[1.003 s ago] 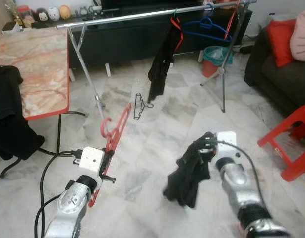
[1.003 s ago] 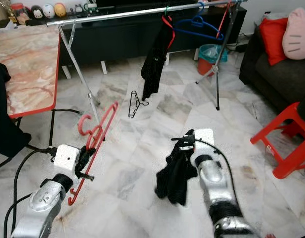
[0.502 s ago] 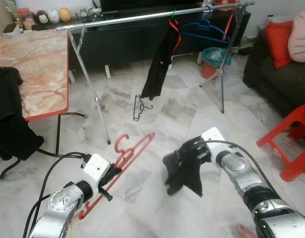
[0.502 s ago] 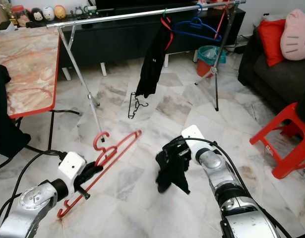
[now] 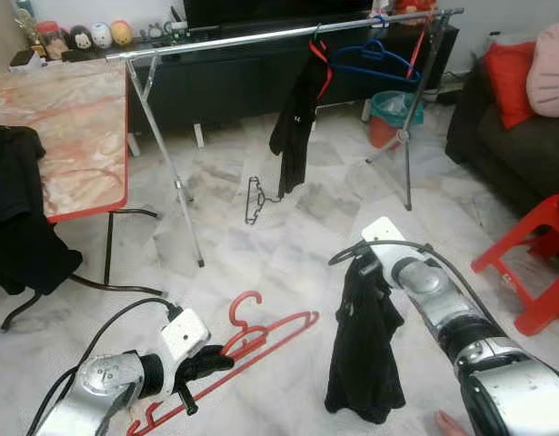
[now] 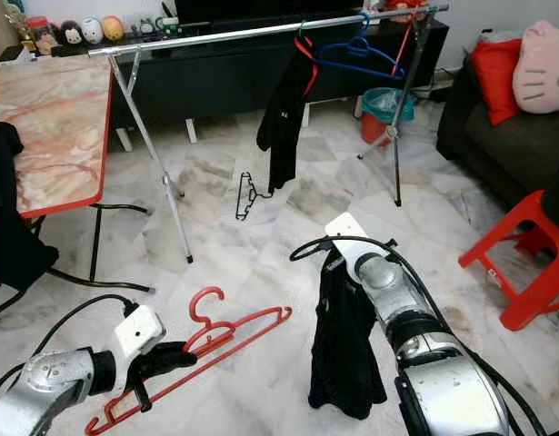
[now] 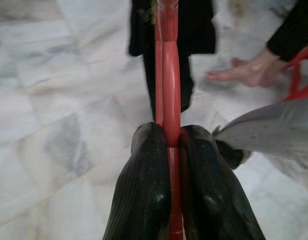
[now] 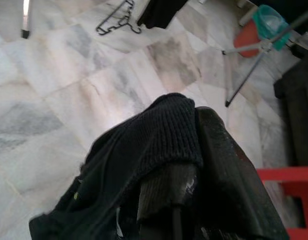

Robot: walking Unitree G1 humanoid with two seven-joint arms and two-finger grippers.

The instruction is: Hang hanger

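**Two grippers loaded: hanger in the left, garment in the right, rail not yet reached**

Two items are held low and close to the robot. The left gripper (image 7: 169,150) is clamped on the red hanger (image 6: 226,341); in the left wrist view both black fingers press against the hanger's red bar from either side. The hanger is held upright just above the marble floor (image 5: 288,245), its hook (image 5: 244,304) pointing up.

The right gripper (image 8: 194,165) is closed on the collar or edge of a black garment (image 5: 363,350), which hangs straight down from it, beside the hanger's far end but apart from it. A person's bare foot (image 7: 244,75) rests on the floor near the garment.

Further out, a small black hanger (image 5: 254,198) lies on the floor under the silver clothes rail (image 5: 261,34). The rail already carries a dark garment on a green-hooked hanger (image 5: 297,118) and an empty blue hanger (image 5: 374,56).

Step in hand, as judged: the garment is not yet on the red hanger, and the hanger is well apart from the rail. The next move calls for threading the hanger's arm into the garment's opening, then raising the hanger and carrying it forward to a free stretch of rail.
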